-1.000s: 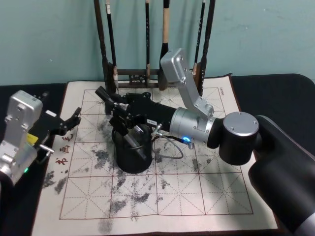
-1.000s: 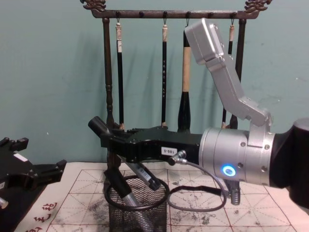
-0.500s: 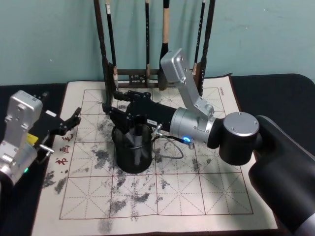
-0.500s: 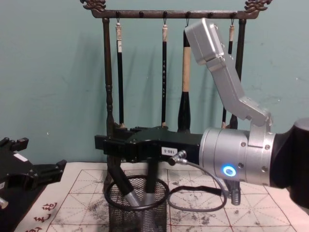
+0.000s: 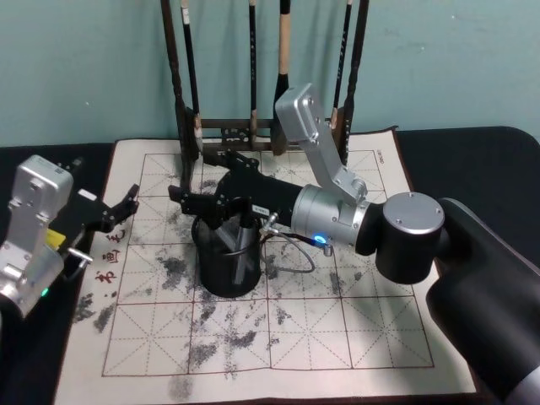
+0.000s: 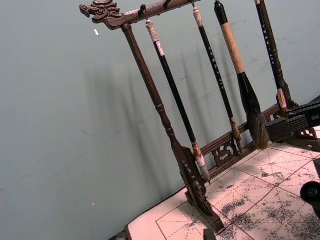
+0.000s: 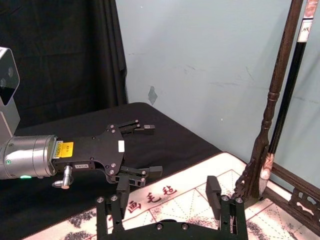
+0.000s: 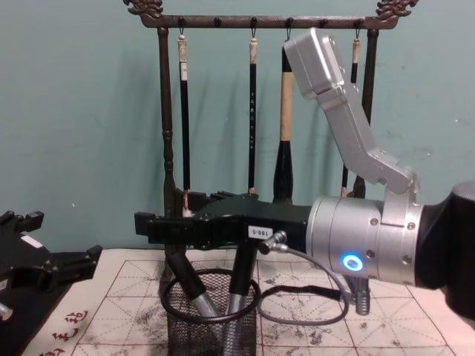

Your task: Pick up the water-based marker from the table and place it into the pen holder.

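Right hand (image 5: 202, 201) reaches level over the pen holder (image 5: 226, 261), fingers spread; left hand (image 5: 118, 209) sits spread at nine o'clock.

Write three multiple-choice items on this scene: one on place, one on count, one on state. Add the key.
1. Where is the pen holder?
A. on the gridded paper mat
B. on the dark cloth
C. hung on the brush rack

2. How many markers stand in the holder?
A. none
B. two
C. five

3. How is the right pincer?
A. shut on a marker
B. open above the holder
C. resting flat on the mat

Key: 1 A, its base sits on the mat's grid. 2 B, the chest view shows two shafts inside. 3 B, its fingers are spread and empty.
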